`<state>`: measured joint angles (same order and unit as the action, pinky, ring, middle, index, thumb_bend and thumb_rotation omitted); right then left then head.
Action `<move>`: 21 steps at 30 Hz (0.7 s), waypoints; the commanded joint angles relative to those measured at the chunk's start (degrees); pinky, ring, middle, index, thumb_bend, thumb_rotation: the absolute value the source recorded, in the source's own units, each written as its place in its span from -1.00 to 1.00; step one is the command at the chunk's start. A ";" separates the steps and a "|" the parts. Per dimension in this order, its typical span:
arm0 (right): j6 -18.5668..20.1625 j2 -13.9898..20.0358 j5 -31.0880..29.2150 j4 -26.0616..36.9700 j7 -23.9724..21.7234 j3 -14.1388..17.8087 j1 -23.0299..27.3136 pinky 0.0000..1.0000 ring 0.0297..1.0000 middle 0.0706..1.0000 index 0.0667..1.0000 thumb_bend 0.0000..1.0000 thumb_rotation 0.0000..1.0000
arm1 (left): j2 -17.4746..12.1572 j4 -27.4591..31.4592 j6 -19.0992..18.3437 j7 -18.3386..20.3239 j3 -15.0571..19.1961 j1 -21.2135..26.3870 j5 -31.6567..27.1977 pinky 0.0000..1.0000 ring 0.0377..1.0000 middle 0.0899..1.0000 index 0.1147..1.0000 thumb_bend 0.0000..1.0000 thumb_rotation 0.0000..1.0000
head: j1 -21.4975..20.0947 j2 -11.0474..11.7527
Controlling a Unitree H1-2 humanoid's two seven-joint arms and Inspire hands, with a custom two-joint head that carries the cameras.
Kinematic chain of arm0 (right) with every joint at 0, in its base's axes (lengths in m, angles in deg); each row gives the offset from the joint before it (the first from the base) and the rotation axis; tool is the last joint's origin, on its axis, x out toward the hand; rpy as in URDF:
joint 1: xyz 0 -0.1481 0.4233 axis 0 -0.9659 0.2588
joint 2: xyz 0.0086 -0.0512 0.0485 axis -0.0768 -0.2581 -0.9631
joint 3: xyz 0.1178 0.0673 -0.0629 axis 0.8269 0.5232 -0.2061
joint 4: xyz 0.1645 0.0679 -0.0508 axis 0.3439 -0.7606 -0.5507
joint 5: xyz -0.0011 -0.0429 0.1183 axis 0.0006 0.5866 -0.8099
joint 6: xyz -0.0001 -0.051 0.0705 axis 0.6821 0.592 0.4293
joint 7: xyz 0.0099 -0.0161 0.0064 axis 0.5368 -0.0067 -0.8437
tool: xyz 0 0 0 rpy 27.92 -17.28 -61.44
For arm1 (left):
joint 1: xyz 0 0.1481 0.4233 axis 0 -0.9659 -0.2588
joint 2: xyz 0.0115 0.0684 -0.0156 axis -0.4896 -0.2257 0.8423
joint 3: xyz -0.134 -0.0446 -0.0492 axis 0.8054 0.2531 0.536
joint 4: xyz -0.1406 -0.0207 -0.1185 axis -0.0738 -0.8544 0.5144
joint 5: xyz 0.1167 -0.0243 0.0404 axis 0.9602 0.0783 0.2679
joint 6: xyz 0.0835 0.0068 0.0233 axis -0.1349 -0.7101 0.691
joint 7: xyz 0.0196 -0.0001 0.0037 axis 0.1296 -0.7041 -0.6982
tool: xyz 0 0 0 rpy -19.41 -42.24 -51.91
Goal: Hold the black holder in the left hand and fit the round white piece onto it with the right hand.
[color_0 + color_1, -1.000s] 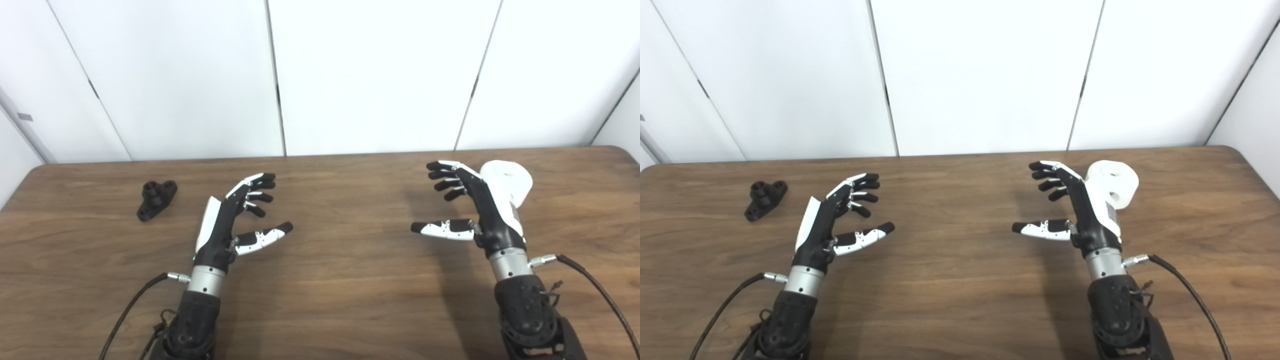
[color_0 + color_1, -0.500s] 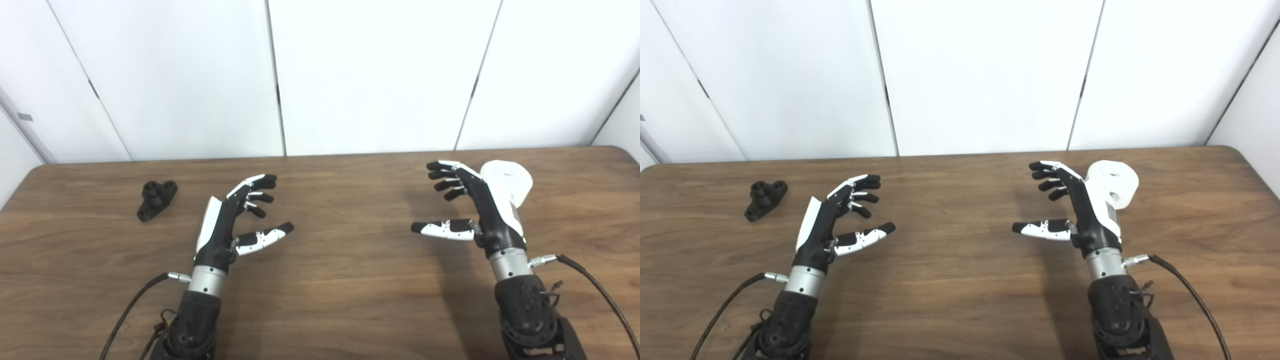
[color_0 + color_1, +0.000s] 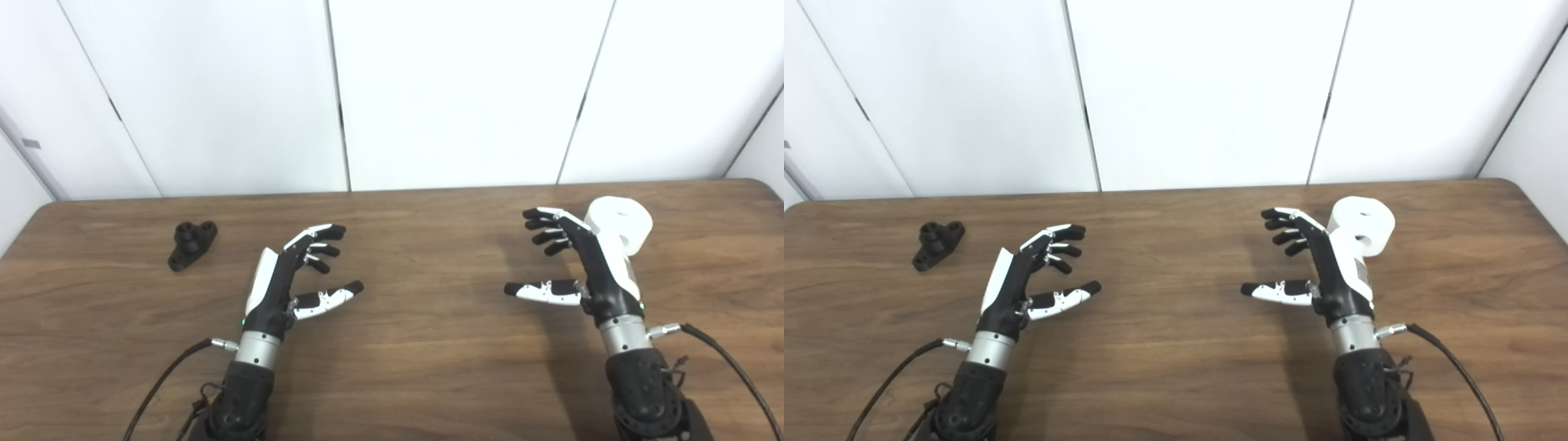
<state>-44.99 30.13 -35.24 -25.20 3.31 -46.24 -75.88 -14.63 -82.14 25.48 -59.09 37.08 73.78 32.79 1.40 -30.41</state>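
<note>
The black holder [image 3: 192,244] lies on the wooden table at the far left, well to the left of my left hand [image 3: 288,275]. That hand is open, palm turned inward, holding nothing. The round white piece [image 3: 621,228] stands at the right, just behind my right hand [image 3: 582,263], which partly hides its lower left side. My right hand is open too, its fingers spread and its thumb pointing left. Neither hand touches either part.
White wall panels rise behind the table's far edge [image 3: 392,191]. Cables [image 3: 165,380] trail from both wrists toward the near edge. Bare wood [image 3: 429,275] lies between the two hands.
Both hands have drawn back a little toward the near edge and lowered slightly. More of the white piece shows behind the right hand. The parts have not moved.
</note>
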 commanded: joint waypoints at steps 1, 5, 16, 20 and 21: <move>-3.03 0.38 -0.56 0.86 1.55 0.38 1.72 0.05 0.22 0.35 0.41 0.56 -1.00 | -0.38 0.14 1.84 -1.09 0.06 1.77 0.18 0.07 0.32 0.45 0.40 0.45 -0.83 | 0.01 -0.01; -3.41 0.45 -0.73 0.47 1.71 0.62 1.82 0.05 0.22 0.35 0.41 0.56 -1.00 | -0.33 -0.09 2.60 -1.34 -0.01 1.97 0.48 0.04 0.30 0.45 0.39 0.44 -0.85 | 0.46 0.07; -4.37 2.54 -2.07 0.13 0.94 1.61 1.44 0.07 0.25 0.36 0.41 0.54 -1.00 | 1.25 -1.03 2.61 -2.53 -1.22 2.27 2.41 0.03 0.29 0.46 0.41 0.42 -0.85 | 10.81 1.00; -4.37 3.49 -3.20 -0.46 0.91 2.57 1.10 0.07 0.26 0.37 0.42 0.53 -1.00 | 2.27 -2.59 2.74 -3.55 -2.23 2.76 2.97 0.03 0.28 0.45 0.42 0.43 -0.78 | 16.20 2.10; -4.19 3.54 -3.65 -0.53 0.77 2.86 1.03 0.08 0.26 0.37 0.42 0.53 -1.00 | 2.44 -2.98 2.90 -3.99 -2.46 2.90 3.42 0.03 0.28 0.45 0.42 0.43 -0.78 | 16.97 2.25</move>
<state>-47.26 33.00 -37.88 -26.71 3.50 -44.09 -76.12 -13.04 -84.37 25.75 -61.57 35.25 75.52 35.51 18.36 -28.13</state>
